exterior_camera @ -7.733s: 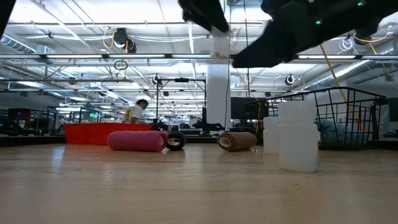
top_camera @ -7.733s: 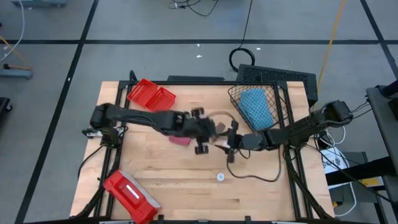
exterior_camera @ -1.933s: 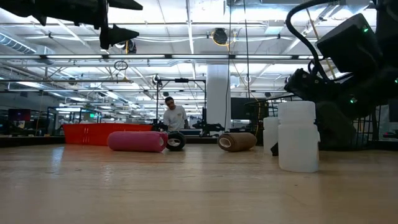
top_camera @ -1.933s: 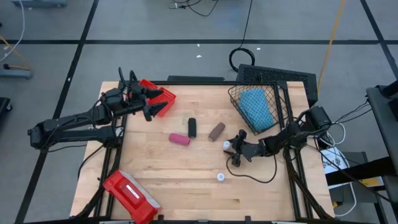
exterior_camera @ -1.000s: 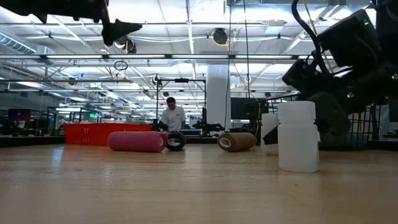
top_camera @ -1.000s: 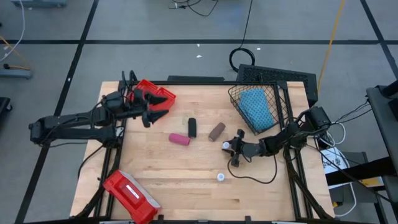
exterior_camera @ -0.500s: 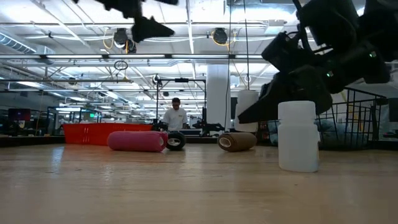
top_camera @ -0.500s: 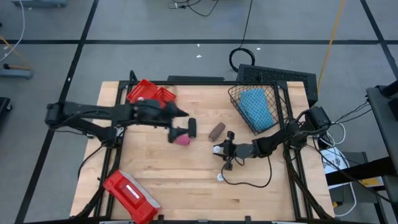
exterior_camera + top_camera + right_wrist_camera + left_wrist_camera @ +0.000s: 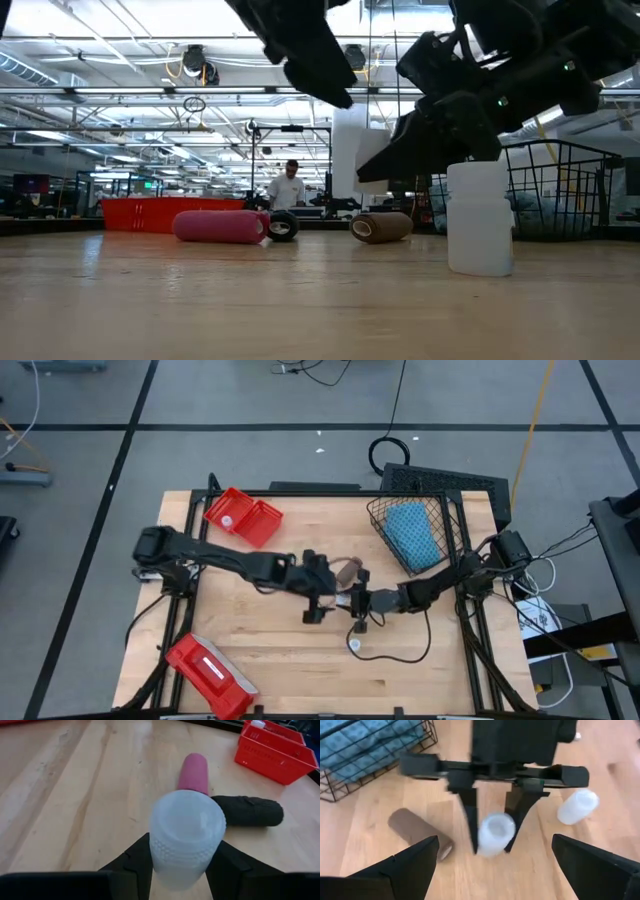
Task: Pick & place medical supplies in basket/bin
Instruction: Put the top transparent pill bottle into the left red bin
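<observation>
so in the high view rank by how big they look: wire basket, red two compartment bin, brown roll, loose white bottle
1. wire basket
2. red bin
3. brown roll, partly hidden by the arms
4. loose white bottle

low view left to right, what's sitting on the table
red bin → pink roll → black roll → brown roll → white bottle → wire basket

A flat red case with a white label (image 9: 208, 669) lies at the near left corner of the wooden counter (image 9: 260, 660). A black cable coil (image 9: 391, 453) sits on the floor behind the counter. A person in a white shirt (image 9: 288, 188) stands far back in the room.
</observation>
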